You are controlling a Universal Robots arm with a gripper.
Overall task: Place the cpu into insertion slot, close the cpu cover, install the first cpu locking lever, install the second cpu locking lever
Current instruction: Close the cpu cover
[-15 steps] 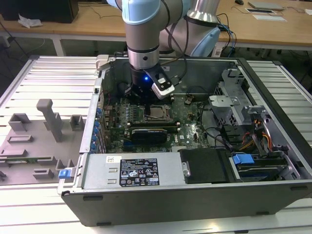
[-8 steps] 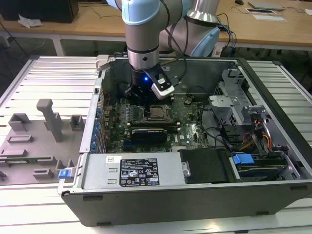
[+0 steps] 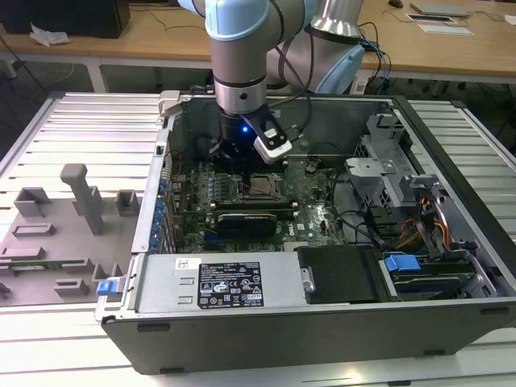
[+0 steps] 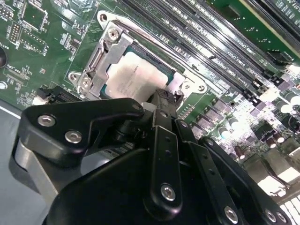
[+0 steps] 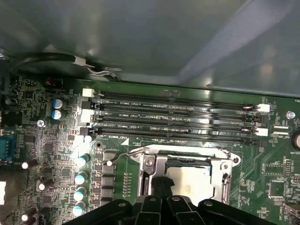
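The arm reaches down into the open grey metal computer case (image 3: pixel 242 282), which lies on the ribbed grey metal surface (image 3: pixel 81 129). The black two-fingered claw (image 4: pixel 161 101) hangs low over the green circuit board (image 4: pixel 56 51). Its fingertips are drawn narrow and pressed together, with nothing seen between them. In the second wrist view the tips sit right at the small front tab of the cover, but whether they touch it cannot be told.

The small flat square cpu with its pale silver-beige metal top (image 4: pixel 133 77) already sits in the square silver-rimmed insertion slot (image 5: pixel 149 162), just beside the long black memory slots (image 5: pixel 178 117). The thin square silver cpu cover with the cut-out middle (image 4: pixel 104 58) lies down over it, framing the chip's top. In the first wrist view a thin bent wire lever (image 5: pixel 123 154) stands out from the slot's corner. Whether it is latched cannot be told.

The chip is probably light and stiff but delicate on its underside, so it would be held by its edges only; seated as it is, it needs no hold. The cover looks like thin, stiff, smooth sheet metal on a hinge, best pressed on its frame strip or tab, never on the chip. The lever is likely springy and slippery, so it would push back and could slide off smooth fingers; its hooked free end seems the surest place to bear on
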